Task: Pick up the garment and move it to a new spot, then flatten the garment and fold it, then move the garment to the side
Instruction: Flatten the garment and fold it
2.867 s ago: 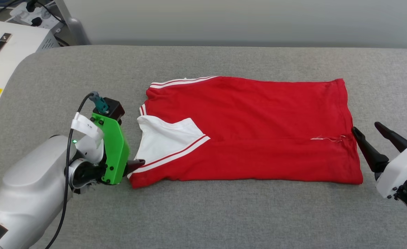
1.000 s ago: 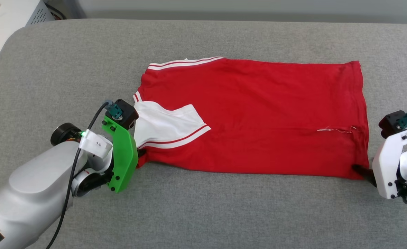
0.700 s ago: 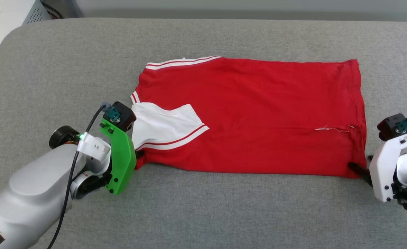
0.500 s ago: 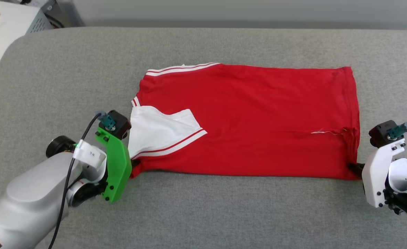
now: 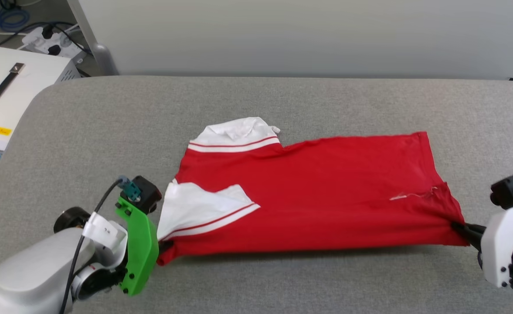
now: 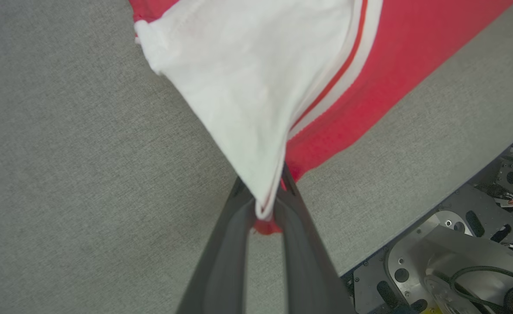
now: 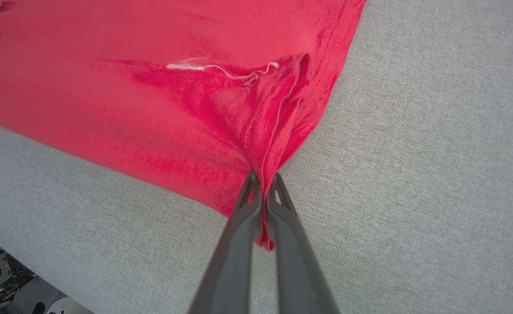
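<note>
1 garment (image 5: 326,192) — 2 corners pinched, left hand (image 6: 265,185) and right hand (image 7: 263,179).

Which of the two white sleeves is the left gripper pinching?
The near sleeve, folded onto the garment, in the left gripper; the far sleeve lies free.

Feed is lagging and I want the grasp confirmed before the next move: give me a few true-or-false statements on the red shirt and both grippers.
1. The left gripper is shut on the near sleeve-side corner of the red jersey-style shirt with white, red-striped sleeves. True.
2. The right gripper stands open beside the hem. False: it is shut on the near hem corner.
3. A black "23" faces up. False: the upper face is plain red.
4. A white sleeve sticks out past the shirt's far edge. True.
5. The shirt hangs off the grey fabric table. False: it is wholly over the tabletop.
</note>
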Motion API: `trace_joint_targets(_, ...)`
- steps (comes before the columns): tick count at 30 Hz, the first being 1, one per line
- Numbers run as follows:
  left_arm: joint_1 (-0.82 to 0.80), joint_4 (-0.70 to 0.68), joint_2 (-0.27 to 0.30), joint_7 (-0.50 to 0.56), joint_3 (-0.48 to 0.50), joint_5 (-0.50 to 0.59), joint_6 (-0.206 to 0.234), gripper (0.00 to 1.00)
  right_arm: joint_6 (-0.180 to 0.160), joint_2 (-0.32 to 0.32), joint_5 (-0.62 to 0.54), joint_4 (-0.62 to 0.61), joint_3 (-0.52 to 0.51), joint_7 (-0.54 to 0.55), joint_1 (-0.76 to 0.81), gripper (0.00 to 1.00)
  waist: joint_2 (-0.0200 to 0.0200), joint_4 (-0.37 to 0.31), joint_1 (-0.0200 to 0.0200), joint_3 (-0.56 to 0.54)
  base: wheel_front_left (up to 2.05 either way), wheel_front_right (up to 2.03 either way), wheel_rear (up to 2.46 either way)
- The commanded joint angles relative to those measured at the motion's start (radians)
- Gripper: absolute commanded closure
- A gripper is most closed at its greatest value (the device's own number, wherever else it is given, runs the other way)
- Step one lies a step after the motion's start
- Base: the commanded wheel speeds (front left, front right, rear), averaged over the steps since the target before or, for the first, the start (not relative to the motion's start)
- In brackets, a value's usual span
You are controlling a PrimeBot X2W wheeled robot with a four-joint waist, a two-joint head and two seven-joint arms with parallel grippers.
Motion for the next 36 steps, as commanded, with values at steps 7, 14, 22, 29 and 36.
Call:
trace_joint_targets(7, 0.087, -0.05, 0.029, 0.0, -0.006, -0.023, 0.046, 1.0, -0.001, -0.029, 0.006, -0.056, -0.108, 0.029, 0.15, 1.0, 0.0, -0.009, 0.0, -0.007, 0.0, 0.0, 0.0)
trace_joint_targets(14, 0.135, 0.008, -0.004, -0.021, -0.01, -0.023, 0.052, 1.0, -0.001, 0.011, -0.03, -0.064, -0.172, 0.078, 0.241, 1.0, 0.0, -0.024, 0.0, 0.032, 0.0, 0.0, 0.0)
trace_joint_targets(22, 0.146, 0.105, -0.034, -0.033, -0.011, -0.021, 0.032, 1.0, -0.001, 0.077, -0.092, -0.017, -0.208, 0.092, 0.285, 1.0, 0.0, -0.024, 0.0, 0.046, 0.0, 0.0, 0.0)
trace_joint_targets(29, 0.142, 0.055, 0.019, -0.092, 0.012, 0.009, 0.063, 0.0, -0.001, 0.133, -0.145, -0.068, -0.297, -0.04, 0.303, 0.0, 0.0, -0.022, 0.0, -0.016, 0.0, 0.0, 0.0)
trace_joint_targets(36, 0.056, -0.103, 0.136, -0.144, 0.104, 0.033, 0.127, 0.0, -0.001, 0.212, -0.235, -0.179, -0.434, -0.163, 0.298, 0.0, 0.0, -0.031, 0.0, -0.019, 0.0, 0.0, 0.0)
